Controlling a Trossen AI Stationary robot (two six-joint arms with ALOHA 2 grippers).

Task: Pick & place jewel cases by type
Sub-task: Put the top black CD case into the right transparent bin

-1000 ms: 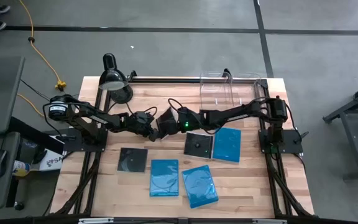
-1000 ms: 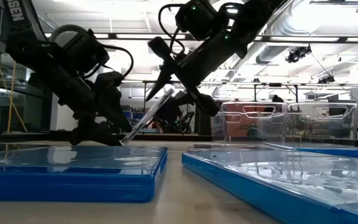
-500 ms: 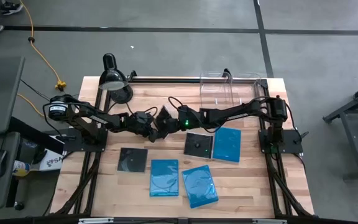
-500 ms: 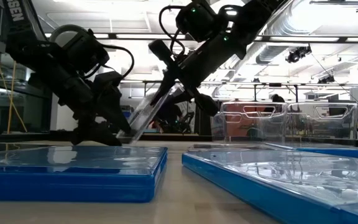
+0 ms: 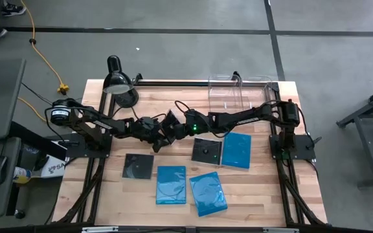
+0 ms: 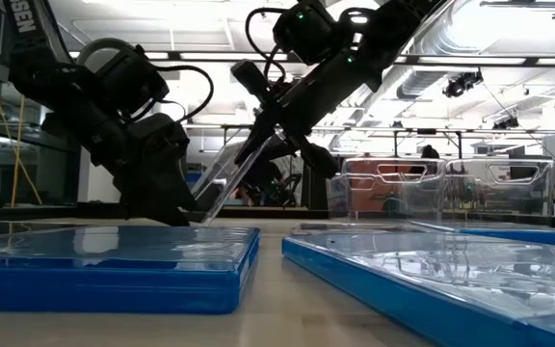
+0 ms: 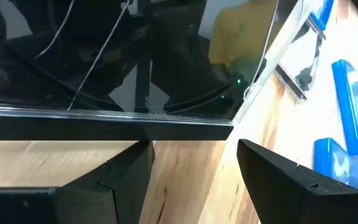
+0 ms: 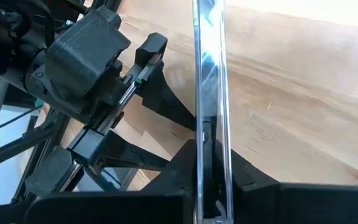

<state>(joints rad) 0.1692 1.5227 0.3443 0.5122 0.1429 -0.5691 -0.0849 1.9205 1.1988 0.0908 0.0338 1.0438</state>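
Near edge, 6 o'clock: two bright blue rectangular plastic cases (image 5: 171,185) (image 5: 207,193) lie flat; a glossy black square case (image 5: 138,166) at 7 o'clock; another black case (image 5: 206,151) touching a third blue case (image 5: 237,149) at 4 o'clock. At centre the right gripper (image 8: 211,186) is clamped on the edge of a tilted black jewel case (image 6: 231,181), lower edge on the wood. Left gripper (image 7: 191,165) fingers spread wide beneath it, holding nothing.

Judgement: keep the pinch square, lift without scraping, left arm clear.

Wooden slat tabletop (image 5: 251,194); clear plastic bins (image 5: 226,94) at 1 o'clock; black desk lamp (image 5: 118,83) at 11 o'clock; grey floor beyond.
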